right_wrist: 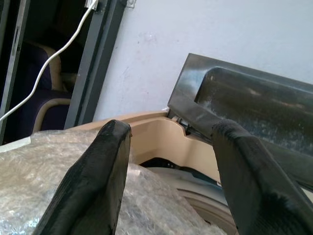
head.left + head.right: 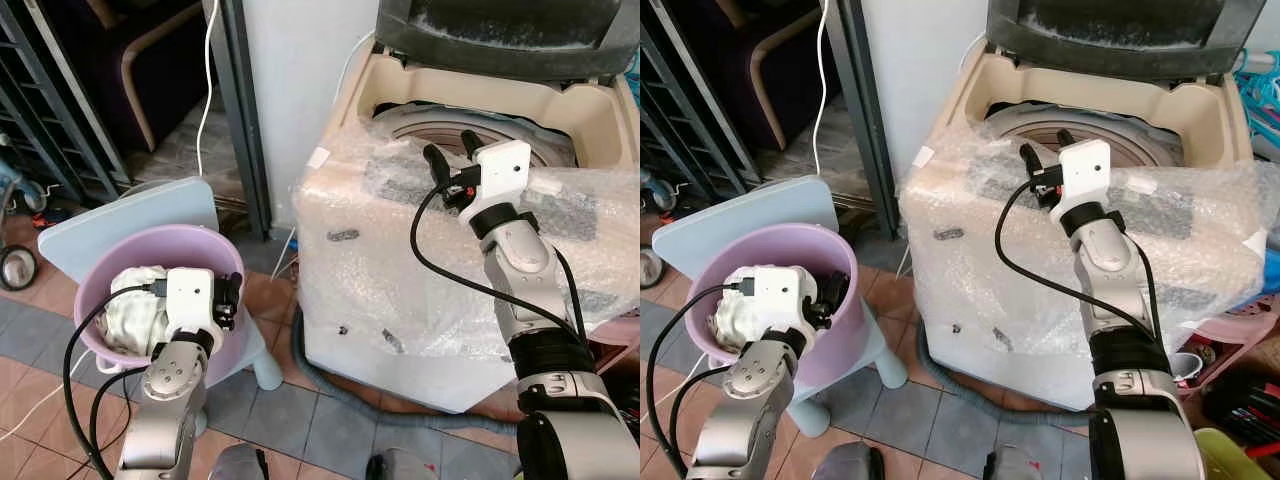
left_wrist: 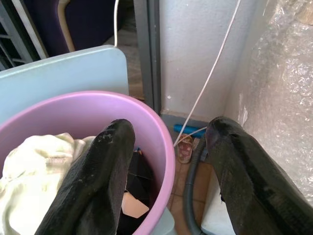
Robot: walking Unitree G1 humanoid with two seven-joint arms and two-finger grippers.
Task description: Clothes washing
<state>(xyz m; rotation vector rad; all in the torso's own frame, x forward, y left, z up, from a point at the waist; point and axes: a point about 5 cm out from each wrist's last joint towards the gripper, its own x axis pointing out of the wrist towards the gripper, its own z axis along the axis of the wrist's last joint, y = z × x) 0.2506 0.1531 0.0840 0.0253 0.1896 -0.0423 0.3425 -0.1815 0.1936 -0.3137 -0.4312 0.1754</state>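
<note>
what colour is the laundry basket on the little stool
Light purple, a lilac pink. The basket shows best in the left wrist view.

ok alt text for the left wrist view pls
The left gripper hangs open over the rim of a purple basin, one finger above the pale cloth inside, the other outside it. The basin sits on a light blue chair; a white cable runs down the wall, and a bubble-wrapped washer stands alongside.
</note>
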